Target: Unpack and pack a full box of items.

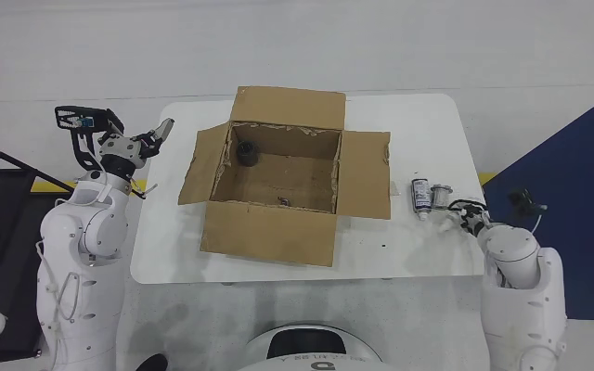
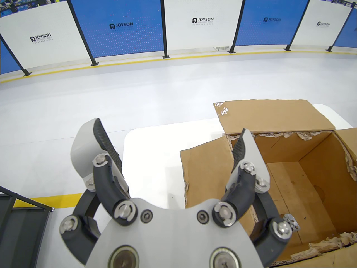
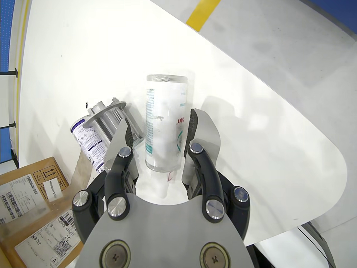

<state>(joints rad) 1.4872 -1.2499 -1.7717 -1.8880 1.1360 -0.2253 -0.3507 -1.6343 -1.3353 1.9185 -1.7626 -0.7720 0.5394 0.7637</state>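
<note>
An open cardboard box (image 1: 269,232) stands mid-table with its flaps spread. Inside it a dark round item (image 1: 246,153) sits in a far corner and a small metal piece (image 1: 283,199) (image 2: 291,221) lies on the floor of the box (image 2: 301,152). My left gripper (image 1: 158,134) (image 2: 170,129) hangs open and empty beyond the box's left flap. At the table's right edge my right gripper (image 1: 461,216) (image 3: 160,129) is open, its fingers straddling a clear labelled bottle (image 3: 166,118) that lies on the table, with a small gap on one side.
Beside the bottle lie a silver ribbed metal part (image 1: 442,196) (image 3: 111,115) and a white labelled can (image 1: 421,197) (image 3: 87,140). The box flap (image 3: 33,185) is close by. A black rack (image 1: 14,195) stands left of the white table (image 1: 408,121).
</note>
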